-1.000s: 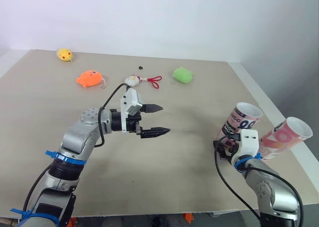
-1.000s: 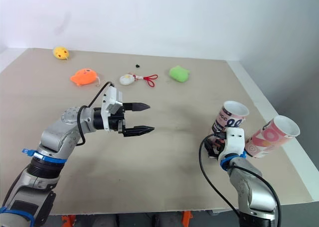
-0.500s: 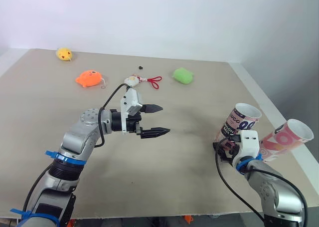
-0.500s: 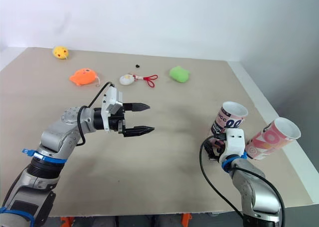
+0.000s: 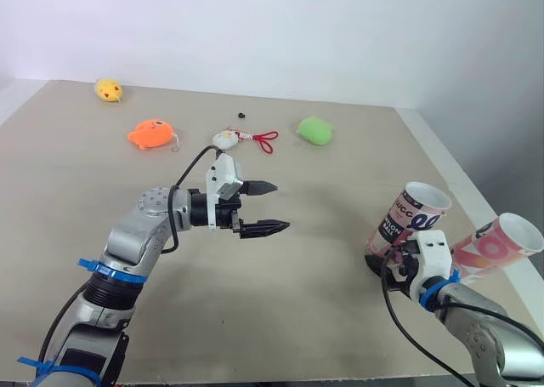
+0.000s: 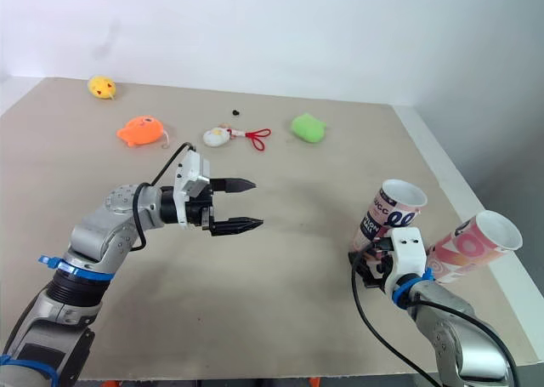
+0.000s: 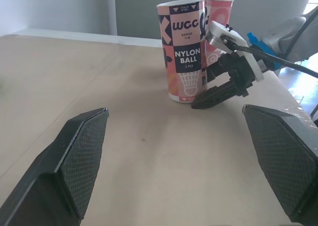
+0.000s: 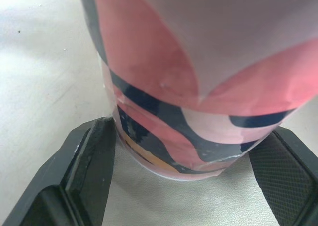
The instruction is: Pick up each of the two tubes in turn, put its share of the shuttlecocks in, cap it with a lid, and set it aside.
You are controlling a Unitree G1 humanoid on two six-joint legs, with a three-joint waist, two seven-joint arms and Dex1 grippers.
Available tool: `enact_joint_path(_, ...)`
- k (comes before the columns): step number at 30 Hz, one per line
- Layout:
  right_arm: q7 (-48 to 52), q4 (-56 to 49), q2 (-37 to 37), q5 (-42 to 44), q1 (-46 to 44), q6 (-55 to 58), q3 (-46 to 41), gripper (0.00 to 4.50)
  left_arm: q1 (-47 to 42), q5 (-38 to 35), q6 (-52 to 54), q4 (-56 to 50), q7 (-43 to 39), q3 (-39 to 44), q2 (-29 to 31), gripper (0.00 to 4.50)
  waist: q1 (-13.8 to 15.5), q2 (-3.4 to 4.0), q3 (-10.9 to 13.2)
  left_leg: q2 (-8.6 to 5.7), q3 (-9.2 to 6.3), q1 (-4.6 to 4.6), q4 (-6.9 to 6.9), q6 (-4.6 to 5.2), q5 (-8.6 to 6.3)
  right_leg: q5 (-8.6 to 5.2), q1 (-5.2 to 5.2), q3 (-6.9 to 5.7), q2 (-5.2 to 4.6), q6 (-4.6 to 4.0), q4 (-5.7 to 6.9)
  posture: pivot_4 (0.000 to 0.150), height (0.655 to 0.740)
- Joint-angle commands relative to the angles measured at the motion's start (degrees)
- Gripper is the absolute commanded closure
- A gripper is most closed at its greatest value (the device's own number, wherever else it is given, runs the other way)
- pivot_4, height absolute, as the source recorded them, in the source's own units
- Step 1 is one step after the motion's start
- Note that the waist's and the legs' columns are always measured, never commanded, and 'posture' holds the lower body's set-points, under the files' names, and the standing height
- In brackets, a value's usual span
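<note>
From the head camera you see your left claw [image 5: 281,206] hanging over the middle of the table [image 5: 323,319], its two black fingers spread apart and holding nothing. The two tubes stand on their bases near the table's right edge, mouths open: the near tube [image 5: 409,220] and, just to its right, the far tube [image 5: 498,243]. Your right claw [image 5: 381,264] sits low at the foot of the near tube. Along the far side lie a yellow toy [image 5: 109,91], an orange toy [image 5: 151,134], a white toy [image 5: 225,138] with a red cord [image 5: 264,138], and a green toy [image 5: 314,131], all well apart from the tubes. From the left wrist you look between your own spread fingers [image 7: 74,161] across bare table to the near tube, with the far tube touching or just behind it and the right claw down at its base. From the right wrist the near tube's foot stands between your fingers [image 8: 92,161]; they are apart, one against the tube wall and the other just clear, so nothing is clamped.
</note>
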Motion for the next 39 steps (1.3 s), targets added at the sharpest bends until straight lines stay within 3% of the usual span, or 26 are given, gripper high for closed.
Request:
enact_joint_path(1,6.14,7.40,-0.14,2.62,13.56,12.45,14.93,0.28,-0.32,0.25,-0.58,-1.82,0.09,0.13,0.00,0.00,0.40,-0.11,-0.07,0.05,-0.03,0.03,0.00,-0.05,-0.09,-0.10,0.05,-0.03,0.02,0.01,0.00,0.150,0.7400)
enact_joint_path(8,6.91,7.27,-3.05,-0.94,17.76,2.50,14.47,0.28,-0.58,0.51,-1.15,-1.16,0.10,0.17,-0.35,0.00,0.93,-0.19,-0.14,0.11,-0.21,0.16,0.04,-0.23,-0.63,-0.53,0.46,-0.18,0.10,-0.45,-0.02,0.150,0.7400)
enact_joint_path(14,10.30,6.41,-5.21,-1.13,20.47,-3.03,14.21,0.28,-0.70,0.73,-1.42,-0.79,-0.01,0.08,-0.85,0.00,0.95,-0.17,-0.14,0.04,-0.18,0.44,0.07,-0.45,-0.93,-0.84,0.82,-0.13,0.08,-0.31,-0.08,0.150,0.7400)
enact_joint_path(18,13.36,8.53,-5.86,-5.16,23.45,-16.11,12.83,0.28,-0.67,0.93,-1.74,-0.56,0.21,0.21,-1.03,0.00,1.12,-0.11,-0.10,-0.01,-0.21,0.53,0.10,-0.36,-0.99,-1.04,0.82,-0.11,0.09,-0.25,-0.09,0.150,0.7400)
enact_joint_path(27,24.80,13.19,-7.13,-4.06,29.31,-32.12,10.21,0.28,-0.06,1.04,-1.61,-0.89,0.19,0.44,-0.74,0.00,1.78,0.29,0.15,-0.30,-0.16,0.38,0.13,-0.35,-1.04,-1.14,0.82,0.27,-0.02,-0.30,-0.11,0.150,0.7400)
enact_joint_path(33,36.69,8.54,-9.49,-0.10,35.44,-42.94,9.41,0.28,1.07,0.87,-1.46,-1.14,0.08,0.96,0.08,0.00,2.44,0.45,0.25,-0.31,-0.18,0.37,0.16,-0.28,-1.08,-1.29,0.86,0.24,0.02,-0.44,-0.11,0.150,0.7400)
enact_joint_path(39,38.63,1.96,-10.49,0.28,28.26,-46.31,11.23,0.28,4.70,0.51,-1.96,-1.97,1.87,3.99,1.40,0.00,1.83,1.36,0.89,-0.29,-0.12,0.01,0.36,-0.30,-1.07,-1.29,0.83,0.39,0.05,-0.52,-0.01,0.150,0.7400)
